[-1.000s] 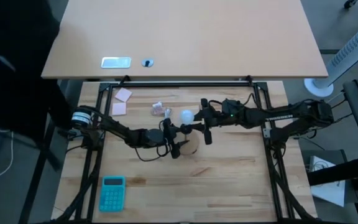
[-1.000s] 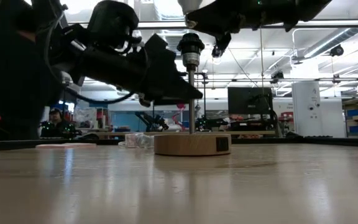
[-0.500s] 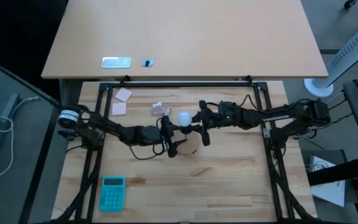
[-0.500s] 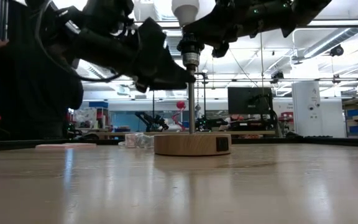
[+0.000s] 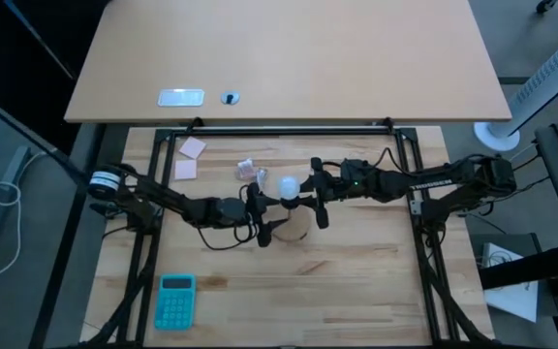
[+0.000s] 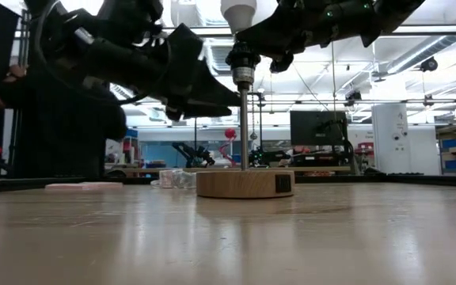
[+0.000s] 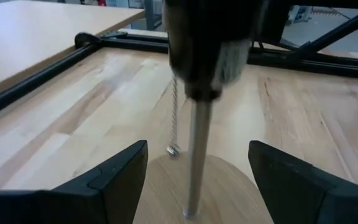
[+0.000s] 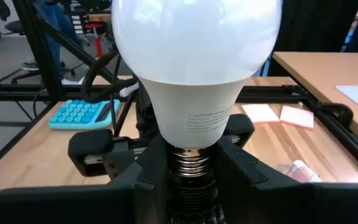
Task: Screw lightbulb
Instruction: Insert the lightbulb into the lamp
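Wood tabletop, bulb seating over lamp socket.
Our right gripper (image 8: 191, 180) clamps the lightbulb (image 8: 194, 68) by its threaded neck above the socket (image 6: 242, 62); left gripper (image 7: 194, 180), fingers spread, straddles the lamp post (image 7: 196, 155) unclamped. Next we'd lower and twist.

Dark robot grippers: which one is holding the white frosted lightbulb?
The right gripper, clamped on the white lightbulb's base; the left gripper stands open around the metal post.
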Available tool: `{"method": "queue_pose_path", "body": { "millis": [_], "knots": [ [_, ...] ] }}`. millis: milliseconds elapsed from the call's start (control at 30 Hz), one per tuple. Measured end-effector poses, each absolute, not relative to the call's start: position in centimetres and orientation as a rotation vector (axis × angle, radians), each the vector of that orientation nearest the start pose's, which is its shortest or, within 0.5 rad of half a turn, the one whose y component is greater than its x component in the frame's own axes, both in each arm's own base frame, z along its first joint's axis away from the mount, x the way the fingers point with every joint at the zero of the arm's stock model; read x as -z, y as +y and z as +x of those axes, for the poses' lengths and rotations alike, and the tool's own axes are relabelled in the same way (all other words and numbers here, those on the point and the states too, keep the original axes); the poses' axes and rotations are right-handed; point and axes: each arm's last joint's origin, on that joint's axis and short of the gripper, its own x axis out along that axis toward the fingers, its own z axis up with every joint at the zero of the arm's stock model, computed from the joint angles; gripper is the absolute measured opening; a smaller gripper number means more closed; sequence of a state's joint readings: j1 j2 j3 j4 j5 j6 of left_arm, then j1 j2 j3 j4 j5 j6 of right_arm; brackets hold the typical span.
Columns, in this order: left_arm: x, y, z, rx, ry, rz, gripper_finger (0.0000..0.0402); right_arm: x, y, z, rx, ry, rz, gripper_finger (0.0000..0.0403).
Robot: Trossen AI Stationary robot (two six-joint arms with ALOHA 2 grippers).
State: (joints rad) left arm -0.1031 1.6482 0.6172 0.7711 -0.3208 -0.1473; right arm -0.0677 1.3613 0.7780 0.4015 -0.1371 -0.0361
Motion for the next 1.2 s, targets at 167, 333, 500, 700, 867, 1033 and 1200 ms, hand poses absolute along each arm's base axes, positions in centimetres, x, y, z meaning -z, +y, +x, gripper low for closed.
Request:
{"method": "queue_pose_path", "body": {
  "millis": [167,333,500,700,867,1033,1200],
  "knots": [
    [-16.0,-2.7,29.1,-0.209,0.109,-0.145,0.0271,-25.9,-1.6,29.7,-0.074,0.179,-0.025,0.0089],
    [-16.0,-3.3,27.5,-0.176,0.07,-0.153,0.0271,-25.9,-1.6,29.7,-0.075,0.181,-0.027,0.0089],
    [-16.6,-4.2,26.6,-0.139,0.074,-0.152,0.0271,-25.9,-1.6,29.7,-0.075,0.183,-0.027,0.0089],
    [-18.2,-4.9,24.2,-0.133,0.003,-0.157,0.0269,-25.9,-1.6,29.7,-0.075,0.185,-0.02,0.0089],
    [-19.8,-5.3,22.4,-0.185,-0.096,-0.151,0.0264,-25.9,-1.6,29.7,-0.075,0.187,-0.024,0.0089],
    [-21.9,-5.5,21.7,-0.172,-0.223,-0.104,0.0263,-25.9,-1.6,29.7,-0.075,0.186,-0.025,0.0089],
    [-23.5,-5.6,21.8,-0.153,-0.279,-0.069,0.0263,-25.9,-1.6,29.7,-0.076,0.19,-0.031,0.0089]
  ]
}}
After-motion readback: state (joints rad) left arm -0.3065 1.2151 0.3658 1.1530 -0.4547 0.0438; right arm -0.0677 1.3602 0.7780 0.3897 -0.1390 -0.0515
